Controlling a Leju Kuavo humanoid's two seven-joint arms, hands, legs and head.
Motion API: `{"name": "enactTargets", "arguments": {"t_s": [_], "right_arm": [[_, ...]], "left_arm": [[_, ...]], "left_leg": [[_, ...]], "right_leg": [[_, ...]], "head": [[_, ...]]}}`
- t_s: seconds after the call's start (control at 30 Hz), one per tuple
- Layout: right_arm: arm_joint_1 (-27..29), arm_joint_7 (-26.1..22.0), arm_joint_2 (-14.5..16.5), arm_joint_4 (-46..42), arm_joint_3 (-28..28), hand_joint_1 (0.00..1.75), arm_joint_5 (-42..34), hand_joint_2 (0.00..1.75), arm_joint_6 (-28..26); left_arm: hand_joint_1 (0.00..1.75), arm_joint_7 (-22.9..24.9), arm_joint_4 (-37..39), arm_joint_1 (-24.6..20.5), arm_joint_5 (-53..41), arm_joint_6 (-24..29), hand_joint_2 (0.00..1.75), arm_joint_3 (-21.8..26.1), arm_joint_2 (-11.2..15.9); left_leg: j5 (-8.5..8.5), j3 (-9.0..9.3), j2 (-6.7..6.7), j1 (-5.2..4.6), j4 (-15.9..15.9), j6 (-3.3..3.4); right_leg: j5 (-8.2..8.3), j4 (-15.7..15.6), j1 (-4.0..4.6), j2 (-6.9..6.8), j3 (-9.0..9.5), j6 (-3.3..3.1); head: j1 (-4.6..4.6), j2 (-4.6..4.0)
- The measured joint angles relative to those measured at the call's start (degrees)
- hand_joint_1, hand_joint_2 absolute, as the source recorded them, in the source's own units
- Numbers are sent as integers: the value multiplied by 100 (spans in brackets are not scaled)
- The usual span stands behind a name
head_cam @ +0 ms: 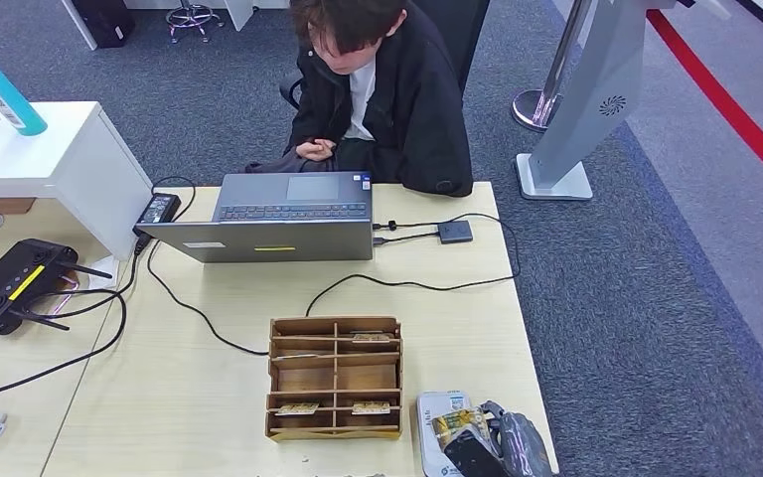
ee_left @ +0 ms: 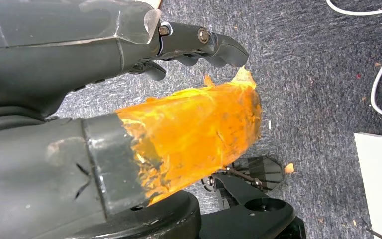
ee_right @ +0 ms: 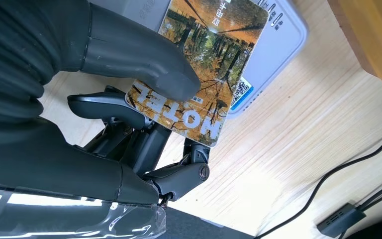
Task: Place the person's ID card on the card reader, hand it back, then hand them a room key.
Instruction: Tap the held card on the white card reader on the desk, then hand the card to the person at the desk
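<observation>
Where my right hand [ee_right: 144, 129] works, its thumb and fingers pinch the card [ee_right: 204, 64], which lies partly over the grey card reader [ee_right: 283, 45] just beyond the fingertips. Left hand [ee_left: 179, 114]: hangs over carpet, holding nothing, fingers apart.

The left hand [ee_left: 129, 99] has a dark grey ribbed cover; its thick grey thumb [ee_left: 169, 144] is wrapped in torn, crinkled orange tape, scuffed with dark marks; beyond the thumb run darker, glossy black fingers [ee_left: 204, 42] with small silver screws at their hinges; a clear plastic sheet lies over the cover's edge beside those screws. The right hand [ee_right: 129, 114] has the same matt grey ribbed cover and smooth grey thumb [ee_right: 139, 57]; its black fingers [ee_right: 179, 174] show a round silver screw; clear crinkled plastic wraps the wrist behind them.
</observation>
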Motion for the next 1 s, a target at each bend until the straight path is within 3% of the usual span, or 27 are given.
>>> {"name": "enactTargets", "arguments": {"t_s": [1.0], "right_arm": [[-3, -24, 20, -13, -20, 175, 154, 175, 22]], "left_arm": [[0, 0, 0, 0, 21, 3, 0, 0, 0]], "left_leg": [[0, 0, 0, 0, 0, 0]], "right_leg": [[0, 0, 0, 0, 1, 0]], "head": [[0, 0]]}}
